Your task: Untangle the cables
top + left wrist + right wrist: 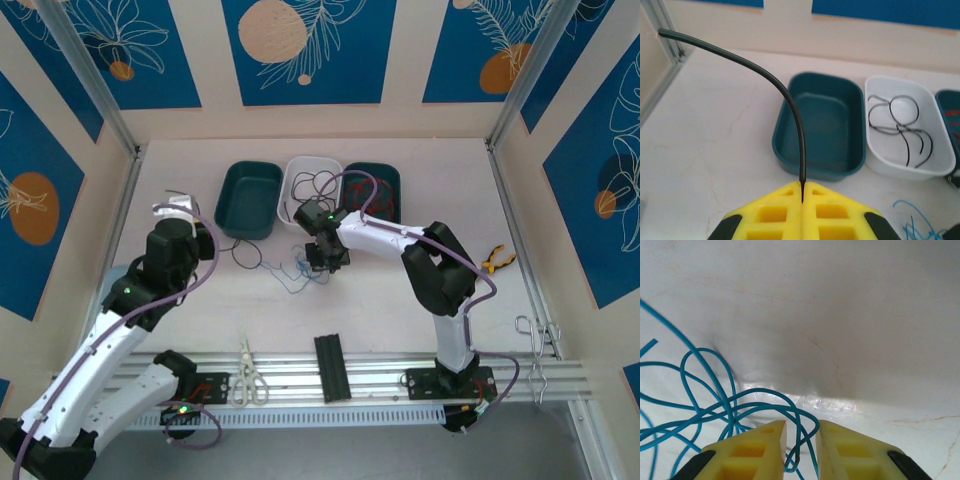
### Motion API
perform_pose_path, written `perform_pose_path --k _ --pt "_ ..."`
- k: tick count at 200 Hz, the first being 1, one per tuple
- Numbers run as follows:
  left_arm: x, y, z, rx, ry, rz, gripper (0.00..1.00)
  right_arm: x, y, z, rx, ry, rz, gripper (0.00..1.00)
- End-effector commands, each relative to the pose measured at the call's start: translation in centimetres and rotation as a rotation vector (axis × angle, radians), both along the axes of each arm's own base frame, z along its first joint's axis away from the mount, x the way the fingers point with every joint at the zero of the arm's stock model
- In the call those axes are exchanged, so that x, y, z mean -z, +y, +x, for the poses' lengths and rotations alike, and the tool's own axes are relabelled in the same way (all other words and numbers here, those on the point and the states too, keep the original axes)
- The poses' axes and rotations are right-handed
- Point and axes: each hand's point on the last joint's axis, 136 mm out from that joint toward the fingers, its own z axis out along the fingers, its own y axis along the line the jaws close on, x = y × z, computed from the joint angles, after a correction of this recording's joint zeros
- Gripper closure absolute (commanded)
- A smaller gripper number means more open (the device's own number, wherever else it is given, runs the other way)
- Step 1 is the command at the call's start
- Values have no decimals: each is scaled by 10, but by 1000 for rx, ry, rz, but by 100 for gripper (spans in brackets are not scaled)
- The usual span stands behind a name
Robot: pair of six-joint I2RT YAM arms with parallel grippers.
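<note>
On the pale table (420, 300), a teal tray (812, 167) sits beside a white tray (900, 167) holding black wire loops (903, 96). The left gripper (802, 192) pinches a black cable (790, 97) arching over the table. The right gripper (801, 432), narrowly parted, straddles the tangled blue cables (705, 350).

no text, label, brand, number or sign can be read in any of the views.
</note>
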Motion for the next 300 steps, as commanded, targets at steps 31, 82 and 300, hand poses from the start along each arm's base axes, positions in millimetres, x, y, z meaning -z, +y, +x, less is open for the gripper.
perform_pose_path --k 31,82,300 --pt "-88 26 -12 -81 -244 5 100 -2 -13 -3 24 1 -26 83" --pt "-143 44 -26 -141 -402 7 100 1 -16 -3 25 -3 -28 100" --pt "-222 47 -29 -160 -601 17 100 -4 -179 -23 348 -24 -288 100"
